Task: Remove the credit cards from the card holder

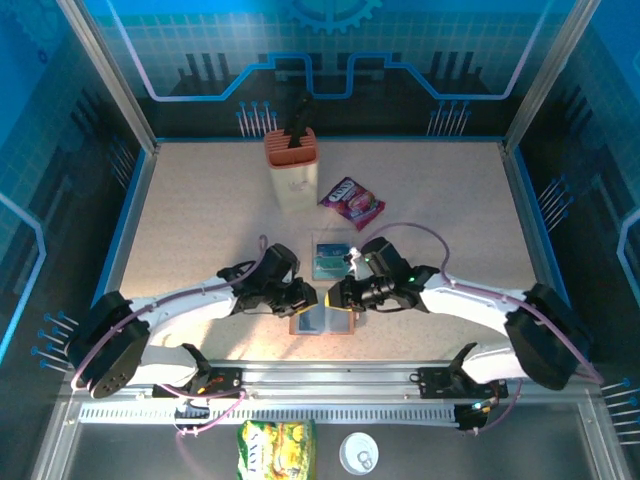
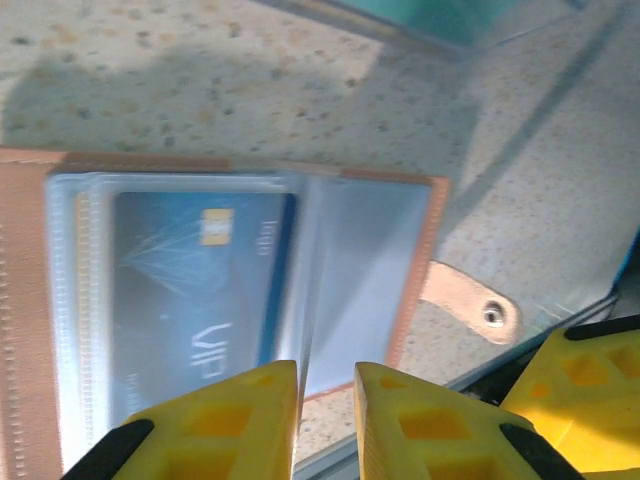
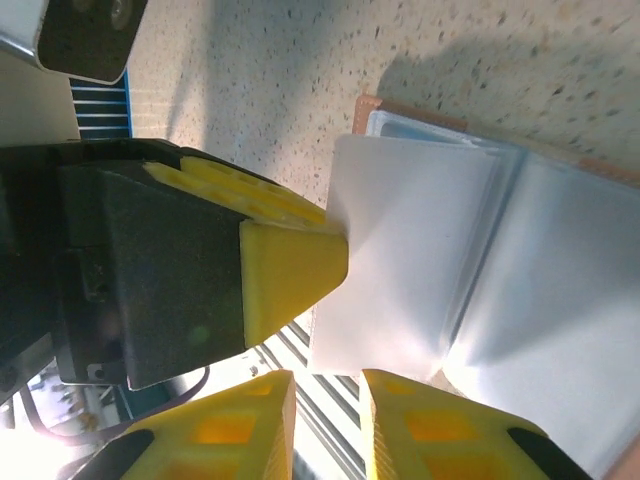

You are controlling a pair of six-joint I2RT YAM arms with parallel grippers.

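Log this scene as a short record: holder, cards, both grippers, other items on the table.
card holder: open flat, clear sleeves up, snap tab unfastened
credit card: blue, inside a sleeve, not yet out
left gripper: fingers close together at the holder's edge; grip unclear
right gripper: fingers close together at a sleeve's edge; grip unclear
clear box: behind the holder, teal inside
snack packet: purple, farther back

table (image 1: pixel 200 200) | card holder (image 1: pixel 322 322) | clear box (image 1: pixel 330 258) | snack packet (image 1: pixel 351 201) | beige container (image 1: pixel 291 175)
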